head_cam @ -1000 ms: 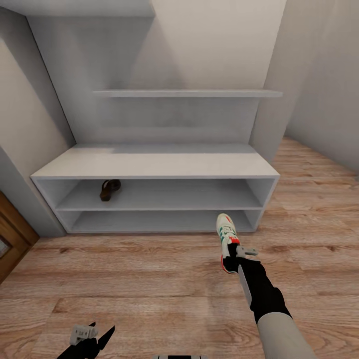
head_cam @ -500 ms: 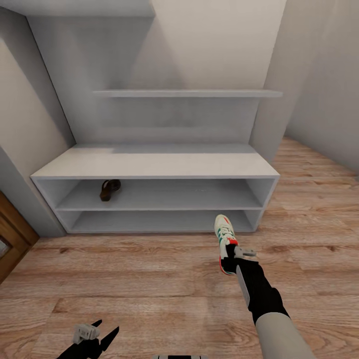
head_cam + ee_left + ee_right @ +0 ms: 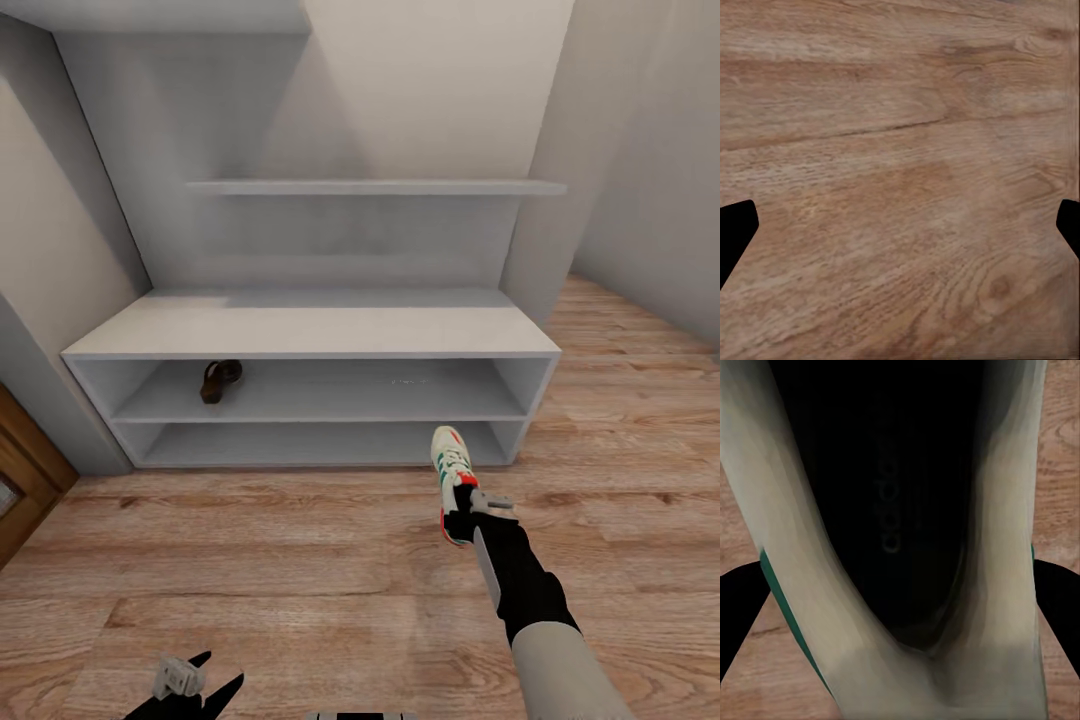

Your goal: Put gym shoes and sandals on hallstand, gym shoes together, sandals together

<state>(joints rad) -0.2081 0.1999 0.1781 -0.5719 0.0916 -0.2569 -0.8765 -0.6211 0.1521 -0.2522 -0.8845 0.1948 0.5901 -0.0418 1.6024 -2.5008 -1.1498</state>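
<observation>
Head view high, facing hallstand [image 3: 310, 325]; wrist views close, floorward.

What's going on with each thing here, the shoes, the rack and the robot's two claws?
Gym shoe: gripped at the heel by the right gripper, toe toward the rack.
Sandal: on the rack's upper open shelf, left end.
Rack: top bare, lower shelf bare.
Right gripper: shut on the gym shoe.
Left gripper: open, holding nothing, over the floor.
</observation>
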